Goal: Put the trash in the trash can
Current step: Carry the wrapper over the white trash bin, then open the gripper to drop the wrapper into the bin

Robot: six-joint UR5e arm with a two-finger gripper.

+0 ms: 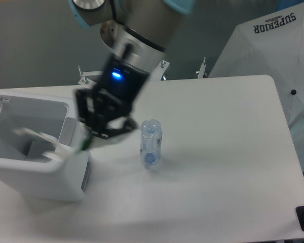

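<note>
**A:** Trash (85, 143) hangs from the gripper (99, 132) — a thin, floppy wrapper with a green mark, right at the near right edge of the trash can (35, 174). Part of it already hangs over the opening, I think.

**B:** Is the gripper holding it tight?

**A:** The fingers look pinched close on it, but the picture is blurry there.

**B:** What could go wrong?

**A:** The wrapper is light and slippery. If the fingers let go this close to the rim, it could catch on the edge or slide down outside onto the table (218, 152).

**B:** And the bottle (151, 143)?

**A:** It lies just to the right — clear, round plastic. A bump from the arm could roll it. The can is a smooth, hard white box.
</note>
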